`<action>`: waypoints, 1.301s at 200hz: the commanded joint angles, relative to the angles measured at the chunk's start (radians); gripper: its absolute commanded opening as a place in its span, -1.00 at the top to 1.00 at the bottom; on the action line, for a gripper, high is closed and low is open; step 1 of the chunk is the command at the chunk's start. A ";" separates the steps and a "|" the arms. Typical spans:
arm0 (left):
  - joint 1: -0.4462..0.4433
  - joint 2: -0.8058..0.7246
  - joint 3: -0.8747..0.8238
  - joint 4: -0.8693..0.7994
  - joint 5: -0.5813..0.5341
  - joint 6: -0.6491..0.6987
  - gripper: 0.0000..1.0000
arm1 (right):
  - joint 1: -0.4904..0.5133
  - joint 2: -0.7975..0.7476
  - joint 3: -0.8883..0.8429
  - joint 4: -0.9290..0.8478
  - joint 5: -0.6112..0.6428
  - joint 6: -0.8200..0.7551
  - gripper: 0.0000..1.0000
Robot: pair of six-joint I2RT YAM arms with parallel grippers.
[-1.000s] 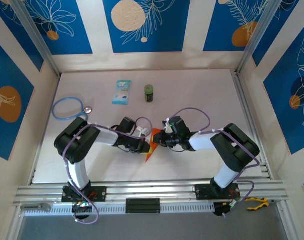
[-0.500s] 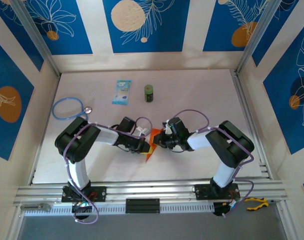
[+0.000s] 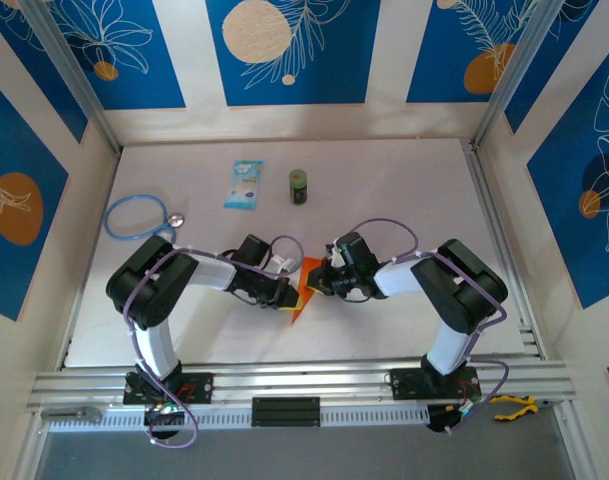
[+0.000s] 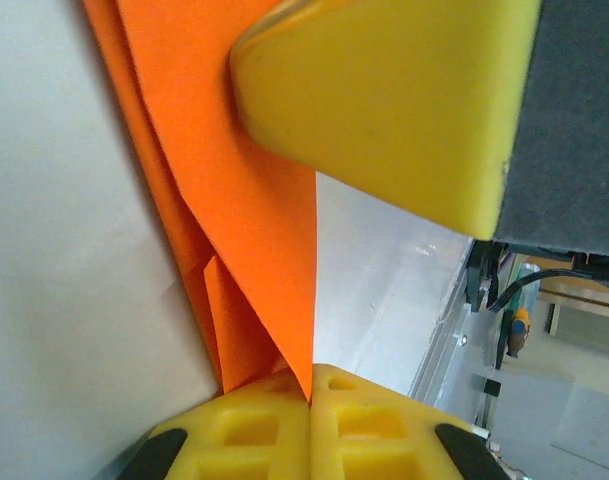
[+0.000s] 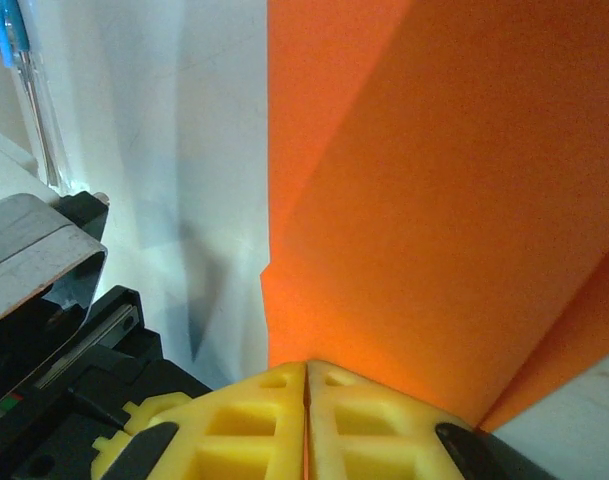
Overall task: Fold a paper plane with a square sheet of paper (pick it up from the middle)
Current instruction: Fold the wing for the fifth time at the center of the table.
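Left claw [image 4: 310,388] closed, pinching the folded orange paper [image 3: 304,298]. Right claw [image 5: 306,372] closed on the same paper from the opposite side. Paper lies mid-desk [image 3: 404,200] between both claws, pointed tip toward the near edge.

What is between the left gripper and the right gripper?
The partly folded orange paper. The top view shows it spanning the gap between the left gripper and the right gripper, and both are shut on it.

1. The right arm [image 3: 468,290] has drawn its elbow inward, away from the right edge of the desk [image 3: 394,190].
2. The orange paper [image 3: 305,288] still shows orange at its far end, as before.
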 commanded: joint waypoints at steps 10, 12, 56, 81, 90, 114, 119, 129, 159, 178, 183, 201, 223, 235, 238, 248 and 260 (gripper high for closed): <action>-0.001 -0.027 -0.010 -0.144 0.035 0.077 1.00 | 0.010 0.047 0.018 -0.105 0.061 -0.002 0.83; -0.001 -0.027 -0.008 -0.147 0.034 0.079 1.00 | 0.011 0.046 0.019 -0.108 0.061 -0.002 0.83; -0.005 -0.036 0.008 -0.234 0.007 0.112 0.84 | 0.019 0.044 0.033 -0.155 0.081 -0.002 0.82; -0.006 -0.050 0.003 -0.271 -0.011 0.127 0.89 | 0.021 0.041 0.036 -0.166 0.088 0.003 0.82; -0.006 -0.055 0.000 -0.274 -0.011 0.127 1.00 | 0.022 0.039 0.037 -0.173 0.094 0.005 0.83; -0.009 -0.057 0.001 -0.288 0.001 0.135 1.00 | 0.027 0.033 0.038 -0.189 0.114 0.013 0.83; -0.008 -0.057 0.003 -0.293 0.001 0.137 1.00 | 0.028 0.030 0.040 -0.195 0.120 0.015 0.83; -0.011 -0.060 0.004 -0.304 -0.004 0.138 1.00 | 0.032 0.028 0.045 -0.209 0.130 0.016 0.84; -0.015 -0.066 0.004 -0.328 -0.015 0.144 0.90 | 0.039 0.025 0.059 -0.239 0.145 0.016 0.84; -0.018 -0.062 0.004 -0.345 -0.015 0.149 1.00 | 0.041 0.023 0.063 -0.248 0.150 0.019 0.84; -0.019 -0.062 0.006 -0.349 -0.015 0.152 1.00 | 0.041 0.023 0.064 -0.249 0.149 0.020 0.84; -0.022 -0.058 0.012 -0.373 -0.033 0.161 1.00 | 0.043 0.022 0.065 -0.259 0.156 0.021 0.84; -0.023 -0.058 0.017 -0.402 -0.076 0.172 0.82 | 0.045 0.019 0.066 -0.267 0.161 0.022 0.84; -0.023 -0.058 0.016 -0.405 -0.078 0.175 0.80 | 0.045 0.016 0.067 -0.274 0.165 0.022 0.85; -0.024 -0.058 0.015 -0.403 -0.078 0.174 0.81 | 0.045 0.016 0.066 -0.275 0.165 0.024 0.85; -0.024 -0.060 0.015 -0.408 -0.084 0.174 0.82 | 0.045 0.014 0.064 -0.279 0.167 0.024 0.85; -0.023 -0.060 0.014 -0.413 -0.090 0.177 0.93 | 0.046 0.012 0.064 -0.279 0.172 0.027 0.85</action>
